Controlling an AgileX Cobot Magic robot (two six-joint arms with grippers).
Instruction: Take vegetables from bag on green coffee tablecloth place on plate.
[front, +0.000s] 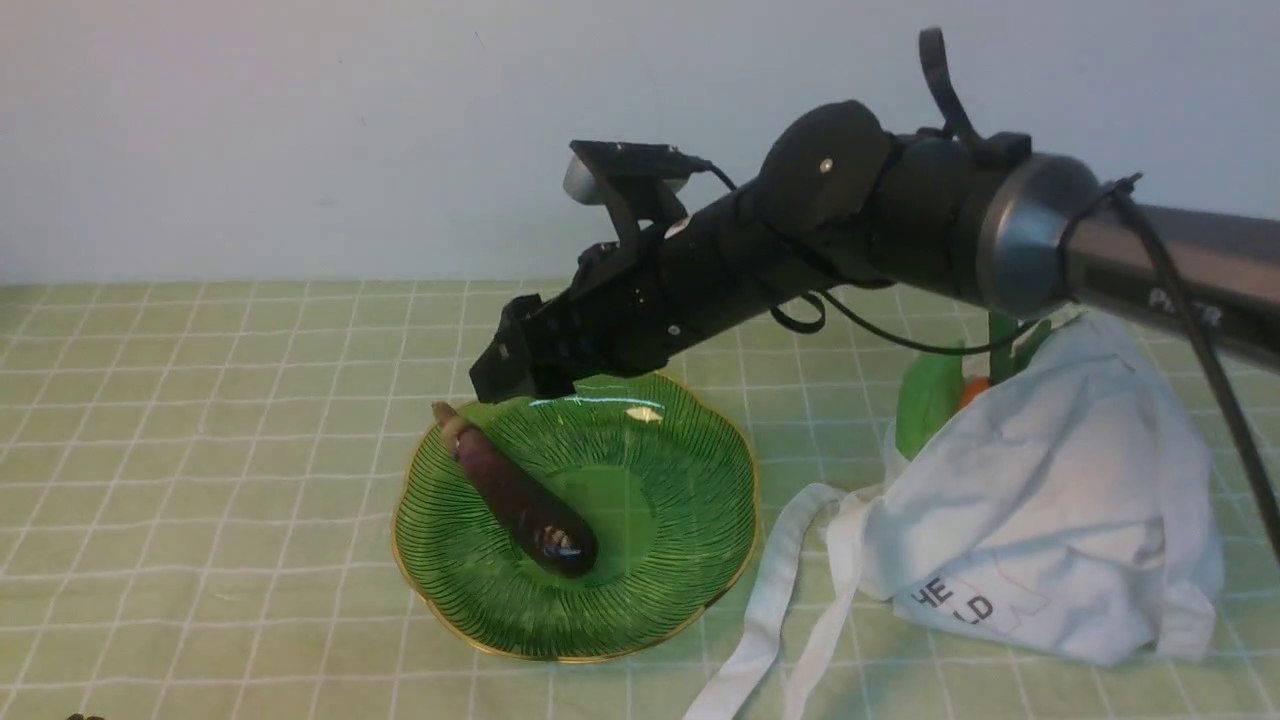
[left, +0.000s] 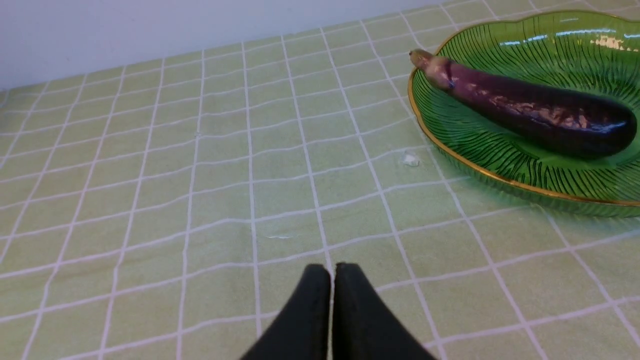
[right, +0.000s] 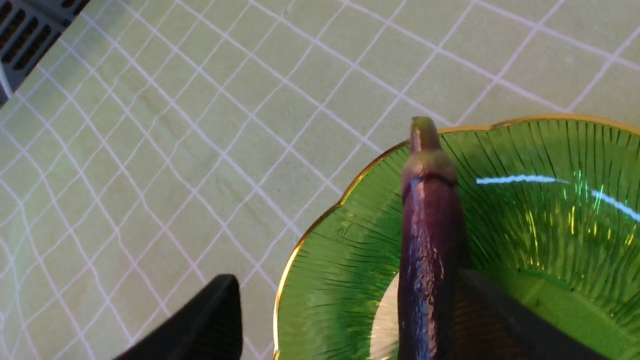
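A dark purple eggplant (front: 515, 495) lies in the green glass plate (front: 650, 590) on the pale green checked tablecloth (front: 200, 450), its stem at the gold rim. My right gripper (front: 510, 365) hovers just above the plate's far edge. In the right wrist view this gripper (right: 346, 277) is open, and the eggplant (right: 430, 250) lies loose in the plate below its fingers. The white bag (front: 1050, 520) slumps at the right, with a pale green vegetable (front: 930, 400) and an orange carrot (front: 975, 392) showing at its mouth. My left gripper (left: 332, 272) is shut and empty, low over the cloth short of the plate (left: 450, 145).
The bag's long white straps (front: 770, 610) trail across the cloth between the bag and the plate. A small white scrap (left: 410, 160) lies on the cloth near the plate's rim. A pale wall closes off the far side. A grey vented part (right: 25, 35) shows in the right wrist view.
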